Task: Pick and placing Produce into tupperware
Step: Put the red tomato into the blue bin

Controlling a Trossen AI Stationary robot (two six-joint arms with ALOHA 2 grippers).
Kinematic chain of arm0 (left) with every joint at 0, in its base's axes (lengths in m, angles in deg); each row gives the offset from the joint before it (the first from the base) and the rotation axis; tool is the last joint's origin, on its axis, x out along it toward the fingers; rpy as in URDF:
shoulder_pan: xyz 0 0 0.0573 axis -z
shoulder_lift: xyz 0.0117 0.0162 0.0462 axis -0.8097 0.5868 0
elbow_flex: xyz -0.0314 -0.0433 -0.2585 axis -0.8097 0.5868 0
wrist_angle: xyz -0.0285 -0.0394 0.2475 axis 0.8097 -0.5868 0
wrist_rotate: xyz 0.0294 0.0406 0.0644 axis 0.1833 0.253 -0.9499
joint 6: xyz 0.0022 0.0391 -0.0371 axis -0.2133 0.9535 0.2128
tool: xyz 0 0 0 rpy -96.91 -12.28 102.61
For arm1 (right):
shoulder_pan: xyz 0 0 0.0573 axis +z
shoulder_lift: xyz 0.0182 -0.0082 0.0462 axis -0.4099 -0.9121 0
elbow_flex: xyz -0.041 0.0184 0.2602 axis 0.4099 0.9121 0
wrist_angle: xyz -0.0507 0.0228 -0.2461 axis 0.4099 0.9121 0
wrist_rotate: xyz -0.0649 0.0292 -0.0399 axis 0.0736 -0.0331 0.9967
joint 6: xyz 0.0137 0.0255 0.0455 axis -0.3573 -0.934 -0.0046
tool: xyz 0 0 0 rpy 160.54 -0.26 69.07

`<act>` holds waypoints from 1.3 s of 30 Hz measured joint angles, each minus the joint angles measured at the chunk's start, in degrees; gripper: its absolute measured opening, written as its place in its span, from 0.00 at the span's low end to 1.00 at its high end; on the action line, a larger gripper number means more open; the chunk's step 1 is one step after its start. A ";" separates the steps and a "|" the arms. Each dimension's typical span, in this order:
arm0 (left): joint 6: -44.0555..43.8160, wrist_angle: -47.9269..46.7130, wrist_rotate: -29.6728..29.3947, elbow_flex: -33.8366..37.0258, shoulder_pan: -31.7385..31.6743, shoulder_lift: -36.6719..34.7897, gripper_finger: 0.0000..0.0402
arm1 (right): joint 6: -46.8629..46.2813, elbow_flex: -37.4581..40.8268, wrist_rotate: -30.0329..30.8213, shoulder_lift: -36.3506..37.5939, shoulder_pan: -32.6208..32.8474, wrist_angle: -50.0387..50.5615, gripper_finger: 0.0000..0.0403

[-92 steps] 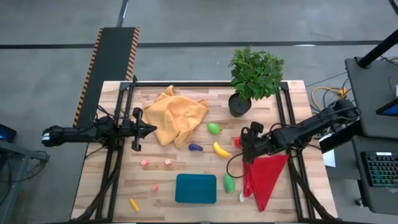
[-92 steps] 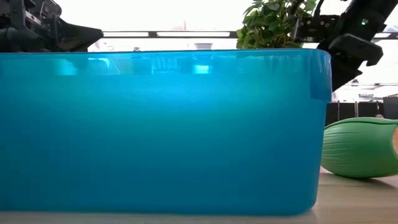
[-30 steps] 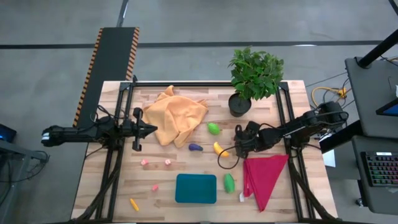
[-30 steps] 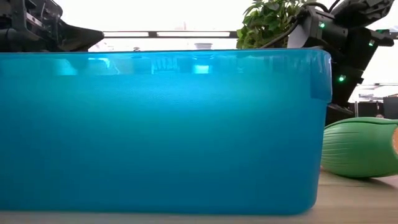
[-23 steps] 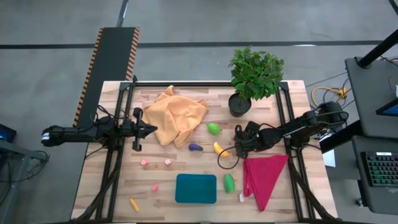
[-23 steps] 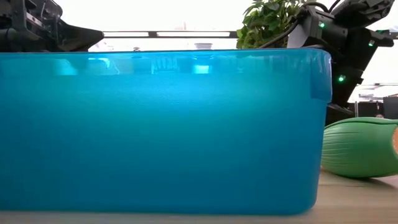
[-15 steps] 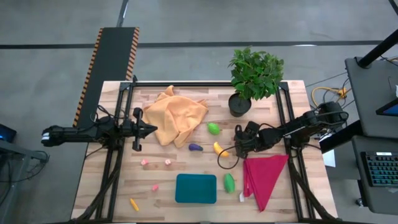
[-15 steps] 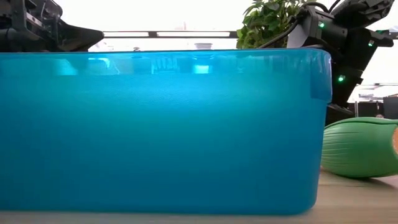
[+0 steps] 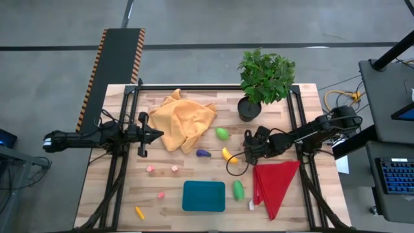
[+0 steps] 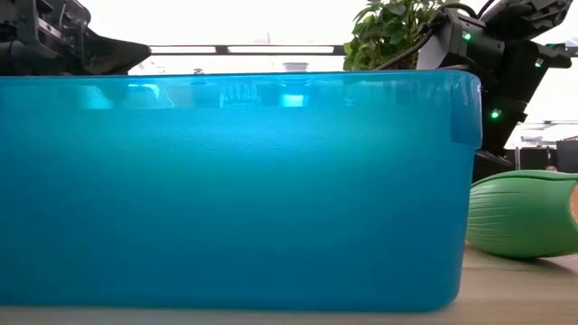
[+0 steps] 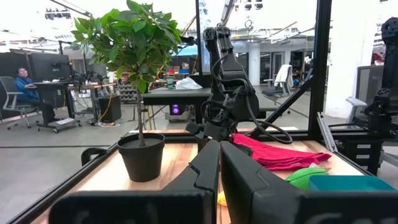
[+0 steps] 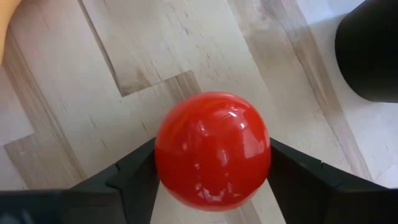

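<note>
My right gripper (image 9: 248, 151) (image 12: 211, 163) is right of the table's middle, beside the yellow banana (image 9: 229, 155), shut on the red tomato (image 12: 212, 146); in the high view the gripper hides the tomato. My left gripper (image 9: 155, 134) (image 11: 219, 163) waits shut at the left edge, by the orange cloth. The teal tupperware (image 9: 204, 196) (image 10: 235, 190) sits near the front edge. On the wood lie the purple eggplant (image 9: 203, 153), two green pieces (image 9: 222, 134) (image 9: 238, 189), the orange carrot (image 9: 140, 212) and pink bits (image 9: 151, 169). My right gripper pinches the red tomato between its two fingers (image 12: 134, 174), one on each of the tomato's opposite sides (image 12: 166, 155). The fingers come from above, pointing down at the wood. Whether the tomato rests on the table or is lifted, I cannot tell.
A potted plant (image 9: 264, 77) stands at the far edge right of centre, close behind my right gripper. A red cloth (image 9: 275, 184) lies at the near right, an orange cloth (image 9: 182, 120) at the far left. Black frame rails (image 9: 116, 175) run along both table sides.
</note>
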 joint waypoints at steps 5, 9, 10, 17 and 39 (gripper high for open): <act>0.00 0.01 -0.01 0.00 0.01 0.00 0.00 | 0.00 -0.02 -0.09 0.00 0.00 0.01 0.63; 0.00 -0.01 -0.01 0.00 0.01 0.00 0.00 | 1.98 -1.61 -4.36 0.15 -0.04 0.66 0.62; 0.00 0.00 -0.01 0.00 0.01 0.00 0.00 | 2.78 -2.15 -5.47 0.15 -0.04 0.66 0.62; 0.00 -0.01 0.01 0.00 0.01 0.00 0.00 | 6.11 -6.59 -6.97 0.17 0.02 0.70 0.63; 0.00 -0.01 -0.01 0.00 0.01 0.00 0.00 | 16.57 -27.71 -28.60 0.17 7.33 -1.54 0.62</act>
